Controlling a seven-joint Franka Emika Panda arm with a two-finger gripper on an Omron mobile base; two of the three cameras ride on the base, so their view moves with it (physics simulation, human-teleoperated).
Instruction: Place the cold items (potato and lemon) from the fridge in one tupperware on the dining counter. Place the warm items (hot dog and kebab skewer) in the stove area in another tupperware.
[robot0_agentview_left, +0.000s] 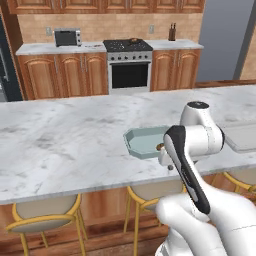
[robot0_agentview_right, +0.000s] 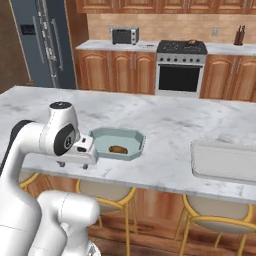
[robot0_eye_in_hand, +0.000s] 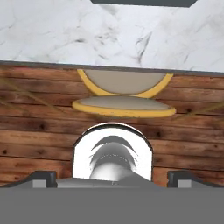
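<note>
A teal tupperware (robot0_agentview_right: 131, 138) stands near the front edge of the dining counter (robot0_agentview_right: 165, 120), with a brown oval thing in it that looks like the potato (robot0_agentview_right: 118, 149). My gripper (robot0_agentview_right: 74, 165) hangs just in front of and left of that tupperware, over the counter's front edge, pointing down. It is open and empty, its fingertips (robot0_eye_in_hand: 43, 177) wide apart. A second, pale grey tupperware (robot0_agentview_right: 225, 160) lies to the right. The lemon is out of view. A small brown thing (robot0_agentview_left: 134, 40) on the stove (robot0_agentview_left: 127, 46) is too small to identify.
Yellow-framed stools (robot0_eye_in_hand: 124, 94) stand under the counter's front edge, one straight below the hand. The dark fridge (robot0_agentview_right: 42, 42) stands shut at the back left. A toaster oven (robot0_agentview_left: 67, 37) and a knife block (robot0_agentview_left: 172, 32) sit on the back counter.
</note>
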